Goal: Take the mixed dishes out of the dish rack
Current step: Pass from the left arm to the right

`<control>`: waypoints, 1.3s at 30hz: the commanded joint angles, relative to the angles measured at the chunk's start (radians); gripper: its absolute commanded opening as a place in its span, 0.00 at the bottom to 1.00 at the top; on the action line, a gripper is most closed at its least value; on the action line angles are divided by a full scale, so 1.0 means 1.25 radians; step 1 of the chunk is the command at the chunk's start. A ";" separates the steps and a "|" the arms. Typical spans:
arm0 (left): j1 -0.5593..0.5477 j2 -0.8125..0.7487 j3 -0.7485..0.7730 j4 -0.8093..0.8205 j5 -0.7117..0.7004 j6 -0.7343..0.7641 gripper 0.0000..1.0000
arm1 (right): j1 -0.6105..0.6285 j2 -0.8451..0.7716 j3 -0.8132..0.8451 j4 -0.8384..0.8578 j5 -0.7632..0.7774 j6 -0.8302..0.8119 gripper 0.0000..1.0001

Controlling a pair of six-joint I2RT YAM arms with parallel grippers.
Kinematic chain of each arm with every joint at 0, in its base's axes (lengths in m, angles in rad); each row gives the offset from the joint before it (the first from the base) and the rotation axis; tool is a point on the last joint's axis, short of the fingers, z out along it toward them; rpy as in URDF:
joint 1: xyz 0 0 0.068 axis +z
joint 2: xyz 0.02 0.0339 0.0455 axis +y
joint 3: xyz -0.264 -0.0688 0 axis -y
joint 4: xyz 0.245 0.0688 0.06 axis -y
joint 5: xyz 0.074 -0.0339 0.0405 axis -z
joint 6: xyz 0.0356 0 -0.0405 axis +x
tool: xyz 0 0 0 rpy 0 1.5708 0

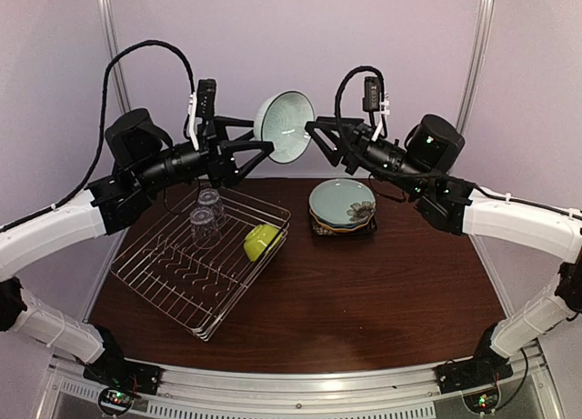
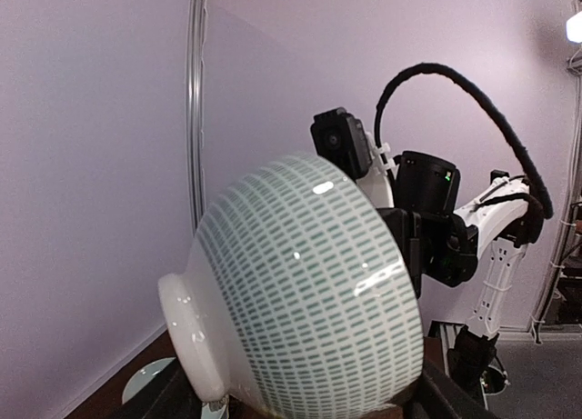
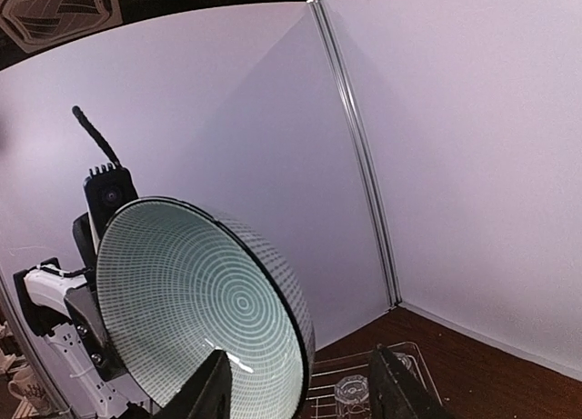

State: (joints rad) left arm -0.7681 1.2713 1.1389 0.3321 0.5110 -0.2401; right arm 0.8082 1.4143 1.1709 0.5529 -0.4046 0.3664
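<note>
The small pale bowl (image 1: pixel 285 126), white with fine green dashes, hangs in the air on its side above the table's far edge. My left gripper (image 1: pixel 262 137) is shut on it from the left; in the left wrist view the bowl (image 2: pixel 309 292) fills the space between the fingers (image 2: pixel 168 403). My right gripper (image 1: pixel 315 135) is open at the bowl's right rim; in the right wrist view the rim (image 3: pixel 296 337) stands between its spread fingers (image 3: pixel 211 392). The dish rack (image 1: pixel 195 283) holds two clear glasses (image 1: pixel 211 204) (image 1: pixel 202 226) and the lime-green bowl (image 1: pixel 262 241).
A stack of plates (image 1: pixel 342 204) with the pale teal flower-marked one on top sits on the dark table right of the rack. Pale walls close the back and sides. One glass (image 3: pixel 350 392) shows below in the right wrist view.
</note>
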 commanded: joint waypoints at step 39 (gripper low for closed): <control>-0.022 0.004 -0.052 0.093 -0.126 -0.044 0.97 | -0.060 -0.088 0.058 -0.251 0.203 -0.006 0.00</control>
State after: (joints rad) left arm -0.7933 1.3033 1.1004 0.4442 0.4114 -0.3199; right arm 0.7815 1.3560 1.2240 0.2920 -0.1799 0.3111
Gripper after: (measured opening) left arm 0.974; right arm 0.049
